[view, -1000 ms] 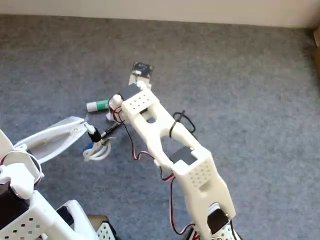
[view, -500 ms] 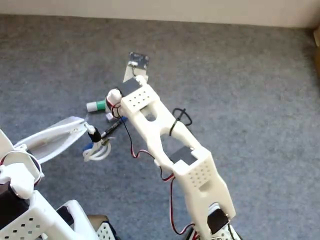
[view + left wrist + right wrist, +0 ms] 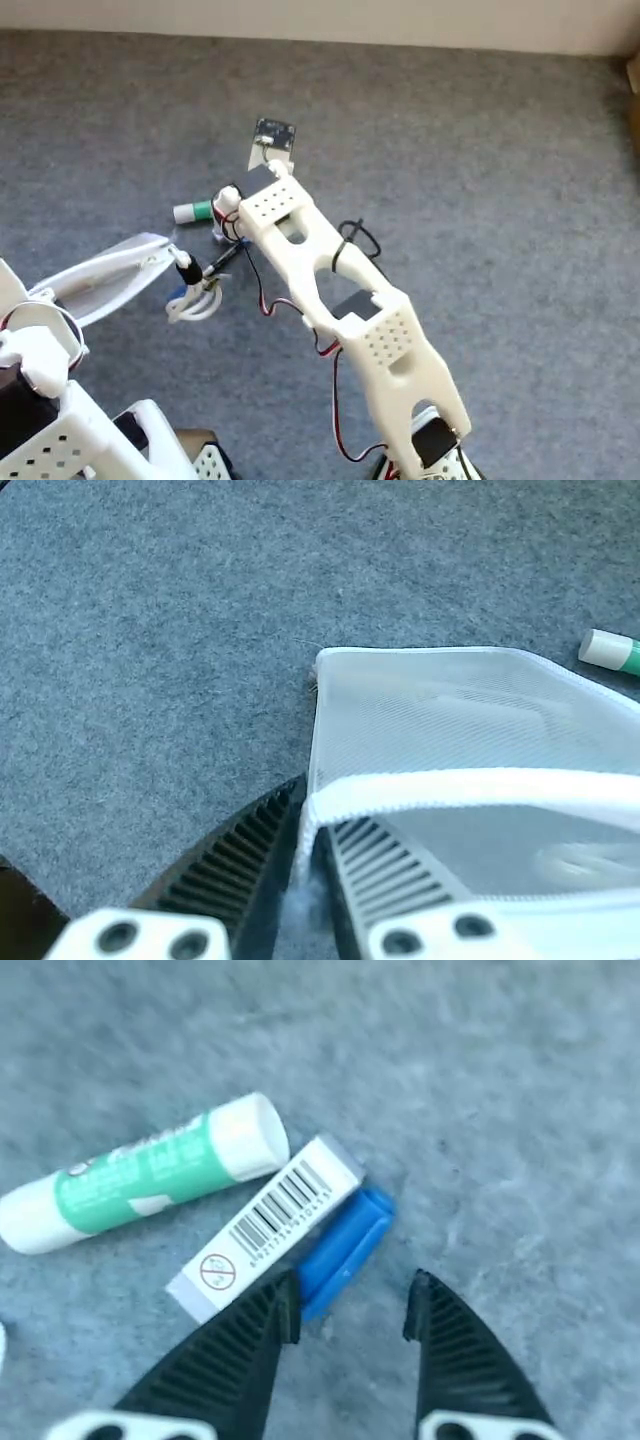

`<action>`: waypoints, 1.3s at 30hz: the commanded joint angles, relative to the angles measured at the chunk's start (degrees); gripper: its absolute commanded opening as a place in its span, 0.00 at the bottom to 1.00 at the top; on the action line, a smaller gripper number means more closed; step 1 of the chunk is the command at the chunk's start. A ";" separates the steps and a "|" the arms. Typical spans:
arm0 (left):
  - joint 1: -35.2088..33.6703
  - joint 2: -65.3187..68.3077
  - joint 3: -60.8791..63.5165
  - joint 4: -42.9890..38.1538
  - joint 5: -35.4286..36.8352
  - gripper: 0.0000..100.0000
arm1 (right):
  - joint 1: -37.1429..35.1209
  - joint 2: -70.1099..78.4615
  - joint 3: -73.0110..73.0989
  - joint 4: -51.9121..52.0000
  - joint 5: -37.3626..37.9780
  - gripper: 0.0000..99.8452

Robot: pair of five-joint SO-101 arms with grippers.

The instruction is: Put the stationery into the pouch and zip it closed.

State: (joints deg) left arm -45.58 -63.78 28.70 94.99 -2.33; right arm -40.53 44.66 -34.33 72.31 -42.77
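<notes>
Room: a broad stretch of plain grey carpet [image 3: 500, 180] ran out beside the right arm to the far edge, where a pale strip began. Stationery sat bunched toward the left arm's side.

Right arm reached diagonally across the middle of the high view, wrist tipped down over the cluster. Right pincer [image 3: 352, 1295] was released, jaws apart, hanging just above a blue piece [image 3: 345, 1245]. That piece lay against a white barcoded box [image 3: 265, 1225], and the green-and-white glue stick [image 3: 140, 1175] was just beside the box.

Left arm sat at the near left corner. Left pincer [image 3: 310, 870] was clenched on the rim of the white mesh pouch [image 3: 450, 720], which lay stretched out toward the cluster. A black pen [image 3: 215, 262] lay at the pouch's far end. Next to it was a small blue-and-white item [image 3: 195, 300]; couldn't tell what.
</notes>
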 commanded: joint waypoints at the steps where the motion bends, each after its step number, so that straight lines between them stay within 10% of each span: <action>1: -0.40 0.92 -0.40 -0.18 -0.35 0.01 | -0.31 -0.66 -1.45 2.07 0.70 0.17; 29: -0.40 0.92 -0.40 -0.09 -0.35 0.01 | 2.24 -0.22 -0.92 -5.05 0.53 0.17; 39: -0.40 0.92 -0.40 -0.09 -0.35 0.01 | 2.24 -0.31 -1.27 -2.42 0.79 0.01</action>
State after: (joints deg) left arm -45.58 -63.78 28.70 94.99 -2.33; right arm -39.21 45.63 -34.24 68.53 -42.77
